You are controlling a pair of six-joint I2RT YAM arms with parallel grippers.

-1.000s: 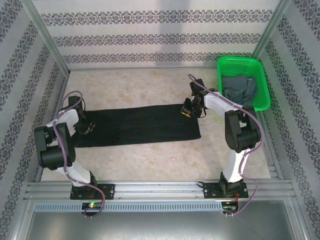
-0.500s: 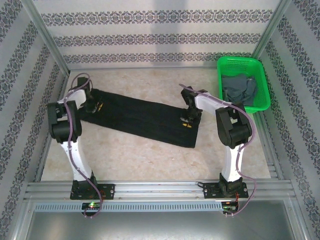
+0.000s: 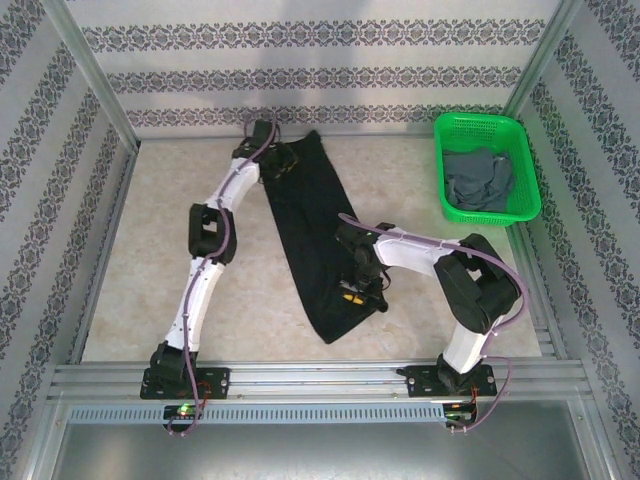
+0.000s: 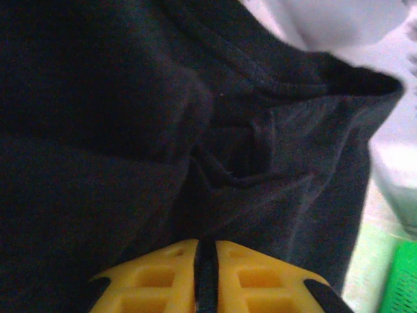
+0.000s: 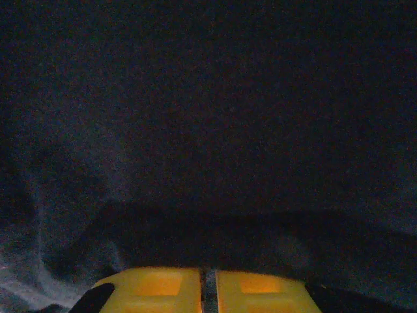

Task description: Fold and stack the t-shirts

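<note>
The black t-shirt (image 3: 308, 230) lies as a long folded strip, running from the back of the table toward the front. My left gripper (image 3: 279, 160) is shut on the shirt's far end, and its yellow fingers (image 4: 169, 277) pinch dark cloth (image 4: 130, 130) in the left wrist view. My right gripper (image 3: 352, 296) is shut on the near end, where the right wrist view has black cloth (image 5: 208, 130) above the closed yellow fingers (image 5: 260, 290). The dark grey t-shirt (image 3: 478, 178) sits crumpled in the green basket (image 3: 525, 190).
The green mesh basket stands at the back right beside the patterned wall. The left arm (image 3: 210, 240) stretches far across the table toward the back. Bare beige tabletop (image 3: 150, 250) lies to the left and at the front right.
Both grippers have swung the black shirt round from lying sideways to lying front to back: the left end went to the back, the right end came toward the front.
</note>
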